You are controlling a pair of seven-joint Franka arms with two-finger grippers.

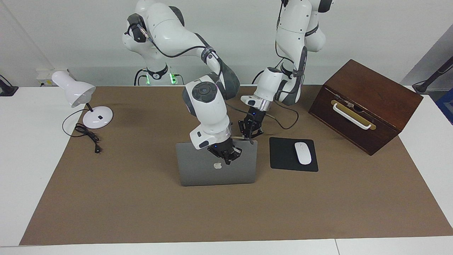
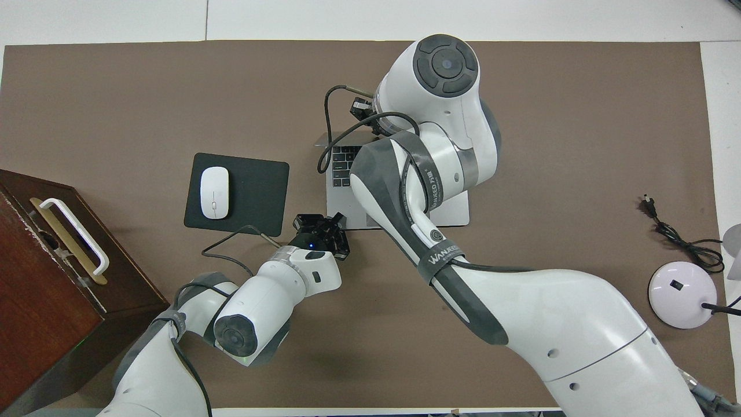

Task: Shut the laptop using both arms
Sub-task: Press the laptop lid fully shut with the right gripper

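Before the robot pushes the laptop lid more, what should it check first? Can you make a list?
Thin silver-grey laptop lid down: not ok, it stands raised.
Right gripper against the lid's back by the logo: ok.
Left gripper at the base's corner: ok; touching it: cannot tell.
Both grippers shut: ok.
Keyboard free of things: cannot tell, the right arm hides most.
Black mousepad and white mouse apart from laptop: ok.
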